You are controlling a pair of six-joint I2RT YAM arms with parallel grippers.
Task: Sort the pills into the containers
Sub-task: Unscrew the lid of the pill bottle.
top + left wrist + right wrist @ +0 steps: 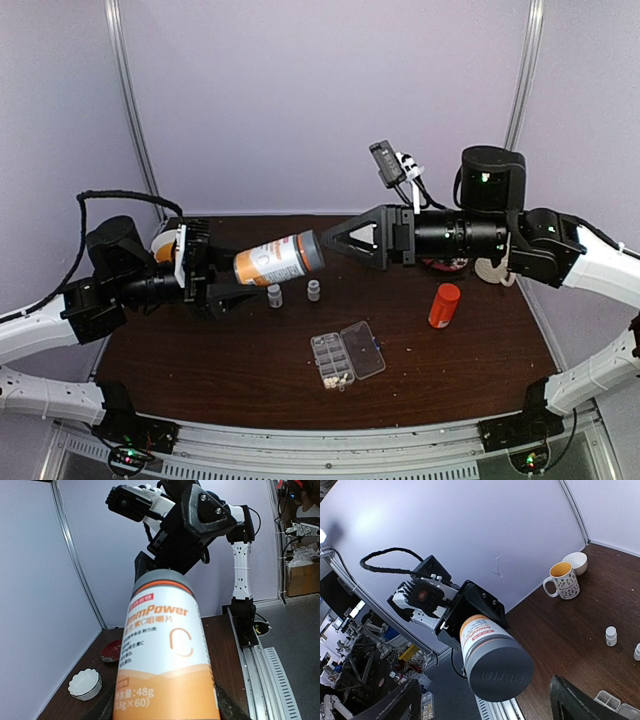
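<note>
Left gripper (245, 275): I see its jaws pinching the body of the orange-and-white bottle (280, 262), which lies level above the table (200, 370), base end in the jaws.
Right gripper (330, 241): jaws spread wide, pointing straight at the bottle's end.
Grey cap (497, 667): right in front of the right jaws and facing them square-on; I can't tell if the fingertips touch it.
Label, front: I read "amPower" in orange letters, the start of the word curving out of sight, with a red tag of Chinese characters above it.
Label, lower band: "48g" and "×60)" in white on orange.
Label, small print: lines of Chinese, too fine for me to read.
Cap writing: raised lettering across the top, not legible.
Organiser box (322, 345): flat on the table, below both sets of jaws and well apart from them, clear lid (363, 349) swung open.
Pills (334, 381): a pale cluster in the cells (328, 356) at the box's near end.
Two small white bottles (274, 295): upright on the table under the held bottle.
Red-orange cylinder (444, 305): standing below the right arm, behind its jaws.
Mug (562, 579): patterned, by the left wall, far beyond the right jaws.
</note>
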